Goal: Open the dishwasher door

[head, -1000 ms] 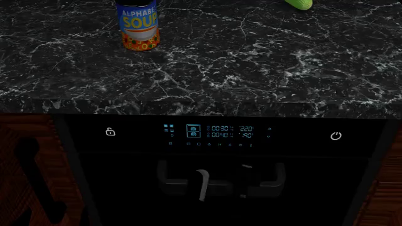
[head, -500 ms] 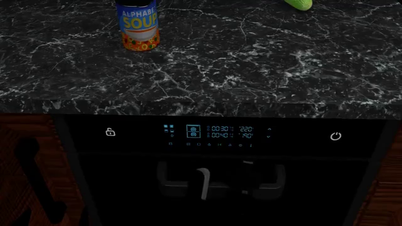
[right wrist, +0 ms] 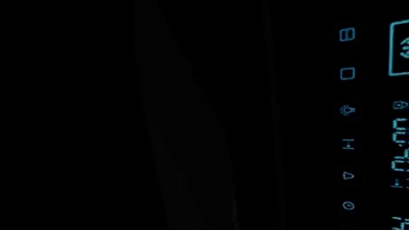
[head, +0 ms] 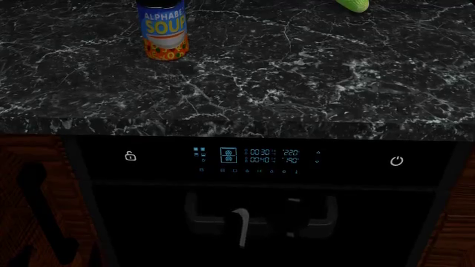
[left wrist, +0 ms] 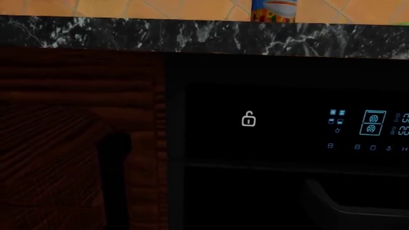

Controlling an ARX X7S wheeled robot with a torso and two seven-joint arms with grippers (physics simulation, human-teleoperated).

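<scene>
The glossy black dishwasher door (head: 148,222) fills the lower head view and is slightly open. It carries a blue display (head: 260,156), a white lock icon (head: 130,156), a power icon (head: 397,161) and a grey bar handle (head: 211,217). A light grey finger-like part (head: 241,226) and a dark part (head: 293,217) stand at the handle's middle; they look like my right gripper (head: 267,221), its jaws unclear. The right wrist view is very close to the door (right wrist: 191,120) and its display icons (right wrist: 348,110). The left wrist view shows the door (left wrist: 268,153), the lock icon (left wrist: 248,119) and the handle's end (left wrist: 345,206). My left gripper is out of view.
A black marble counter (head: 297,83) overhangs the door, with a soup can (head: 163,30) and a green object (head: 352,4) on it. Reddish-brown cabinet doors flank the dishwasher (head: 22,167), (head: 456,233); the left one has a black handle (head: 44,217).
The light grey part at the handle has moved slightly down and right. The dark part beside it has shifted a little. The door has begun to open.
</scene>
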